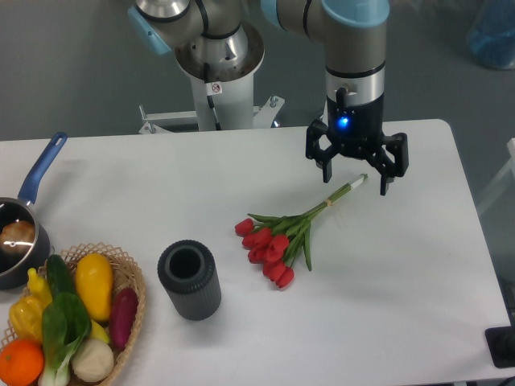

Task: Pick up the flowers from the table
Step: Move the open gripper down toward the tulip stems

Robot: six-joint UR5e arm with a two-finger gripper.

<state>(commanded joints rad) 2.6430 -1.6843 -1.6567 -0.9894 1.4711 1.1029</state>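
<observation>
Camera view. Flowers [278,241]: lying flat mid-table [418,281], red buds toward the dark ribbed cylinder [189,280], pale stem ends beneath the gripper [356,178]. Gripper: fingers spread apart, nothing held, poised over the stem tips. Woven basket [133,289] of produce at front left corner; blue-handled saucepan [24,229] at left edge. Both well apart from the flowers.

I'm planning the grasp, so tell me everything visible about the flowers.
The flowers are a small bunch of red tulip buds with green leaves and pale bundled stems. They lie flat on the white table, buds toward the lower left and stem ends toward the upper right. The open hand is over the stem tips; it is not touching them.
</observation>
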